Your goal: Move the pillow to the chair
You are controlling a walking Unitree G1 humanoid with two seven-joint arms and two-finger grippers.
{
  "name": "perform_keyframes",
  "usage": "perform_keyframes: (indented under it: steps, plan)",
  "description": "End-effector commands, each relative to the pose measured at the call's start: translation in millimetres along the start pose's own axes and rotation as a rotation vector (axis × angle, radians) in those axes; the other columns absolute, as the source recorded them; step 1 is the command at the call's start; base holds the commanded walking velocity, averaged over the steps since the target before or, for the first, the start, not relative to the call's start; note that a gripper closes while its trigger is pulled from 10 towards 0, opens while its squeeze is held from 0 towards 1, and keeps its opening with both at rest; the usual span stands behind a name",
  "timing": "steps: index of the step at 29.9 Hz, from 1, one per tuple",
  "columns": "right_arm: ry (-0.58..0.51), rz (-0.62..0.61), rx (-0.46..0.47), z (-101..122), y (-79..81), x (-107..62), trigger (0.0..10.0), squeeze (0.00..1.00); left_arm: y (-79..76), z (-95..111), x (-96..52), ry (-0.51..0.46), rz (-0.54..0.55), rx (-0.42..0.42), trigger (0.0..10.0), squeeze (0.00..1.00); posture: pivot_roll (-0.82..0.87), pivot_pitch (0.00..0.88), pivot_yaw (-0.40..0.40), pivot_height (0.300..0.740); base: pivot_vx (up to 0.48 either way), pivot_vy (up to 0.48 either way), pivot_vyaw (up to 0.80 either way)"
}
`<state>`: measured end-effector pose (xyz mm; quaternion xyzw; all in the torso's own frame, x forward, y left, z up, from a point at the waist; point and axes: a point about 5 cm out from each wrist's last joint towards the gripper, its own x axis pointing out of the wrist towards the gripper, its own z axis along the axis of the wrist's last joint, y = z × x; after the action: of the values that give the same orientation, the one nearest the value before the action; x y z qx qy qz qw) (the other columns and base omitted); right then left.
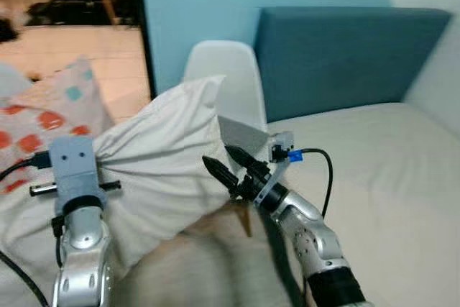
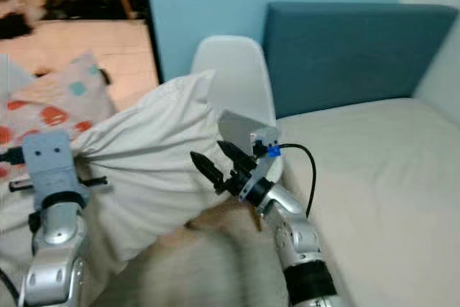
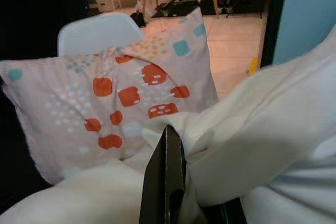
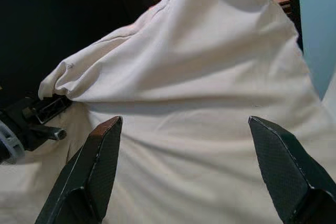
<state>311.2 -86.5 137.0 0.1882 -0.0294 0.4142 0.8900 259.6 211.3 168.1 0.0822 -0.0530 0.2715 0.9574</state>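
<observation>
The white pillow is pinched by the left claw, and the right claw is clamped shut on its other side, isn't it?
Not quite. The left claw does pinch the white pillow, but the right claw is open, not clamped: the right wrist view shows its two black fingers spread wide apart, with the pillow's cloth across the gap between them.

Bed (image 1: 374,170) with pale cream cover stood against light blue wall (image 1: 208,12). Dark blue padded headboard (image 1: 345,55) rose at bed's head. Patterned cushion (image 3: 121,93), pinkish with orange and teal blotches, lay off bed's left side. Beyond bed, doorway showed tan tiled floor (image 1: 79,52).
</observation>
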Motion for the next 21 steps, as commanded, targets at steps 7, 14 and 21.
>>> perform_keyframes:
  steps: [7, 14, 21]
  plan:
    - [-0.011, 0.001, 0.007, 4, 0.0, 0.4, 10.0, 0.0, -19.0, -2, -10.5, -0.017, -0.105, -0.014, 10.0, 0.0, 0.02, 0.0, -0.08, 0.74, 0.0, 0.0, 0.69]
    - [-0.011, 0.005, 0.007, 5, 0.1, 1.0, 10.0, 0.0, -22.4, -5, -13.4, -0.005, -0.127, -0.011, 10.0, 0.0, 0.02, 0.0, -0.08, 0.74, 0.0, 0.0, 0.69]
    - [-0.013, 0.009, 0.008, 7, 0.6, 1.9, 10.0, 0.0, -19.6, -3, -7.7, -0.021, -0.129, 0.004, 10.0, 0.0, 0.01, 0.0, -0.071, 0.74, 0.0, 0.0, 0.69]
